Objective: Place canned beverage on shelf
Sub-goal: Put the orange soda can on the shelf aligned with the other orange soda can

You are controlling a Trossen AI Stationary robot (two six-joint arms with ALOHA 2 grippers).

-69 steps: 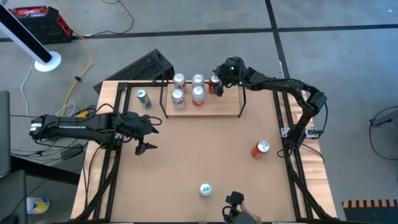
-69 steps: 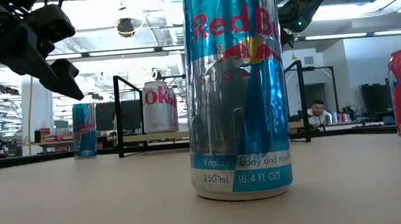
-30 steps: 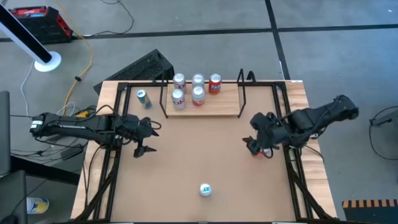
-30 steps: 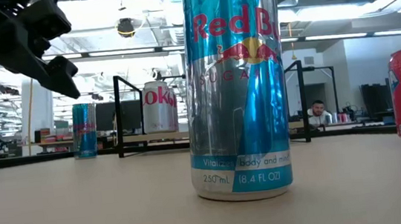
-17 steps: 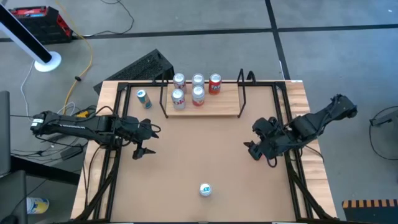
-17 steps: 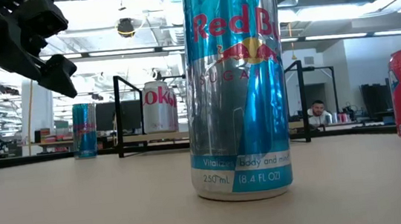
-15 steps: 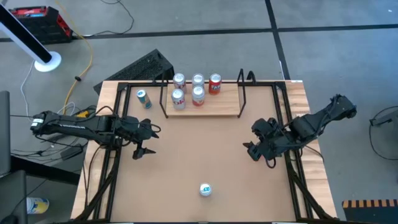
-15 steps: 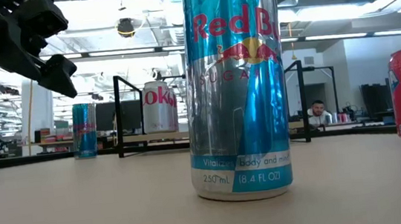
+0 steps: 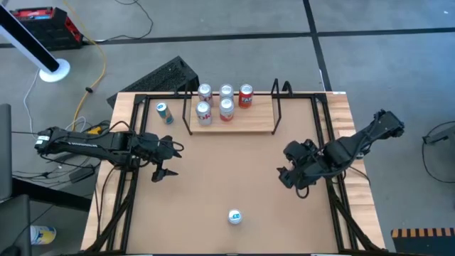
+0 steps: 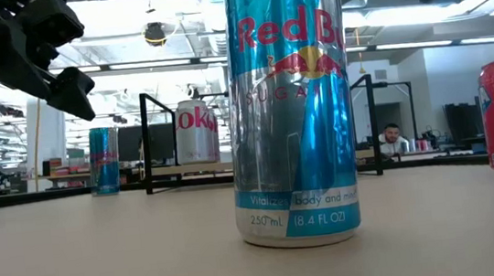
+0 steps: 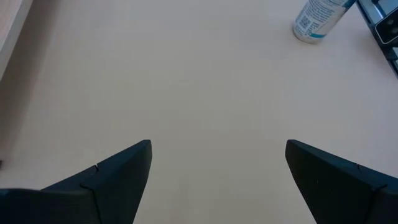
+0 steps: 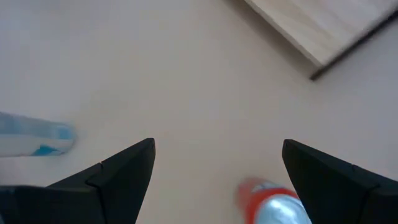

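Hovering over the right side of the brown tabletop [image 9: 227, 171], the right gripper [image 9: 284, 175] has its two dark fingers spread wide and empty, with the red drink can [image 12: 268, 200] just below and between them. The narrow pale wood shelf in a black rod frame [image 9: 252, 122] at the far edge carries five cans. The left gripper [image 9: 166, 171] waits at the left, also wide apart and empty, near a slim blue can [image 9: 164, 112].

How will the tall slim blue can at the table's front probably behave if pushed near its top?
The slim blue can stands upright on a narrow base, so a high push would likely tip it; lying down, it would probably roll. Its glossy metal wall looks slippery. Whether it is full cannot be seen.
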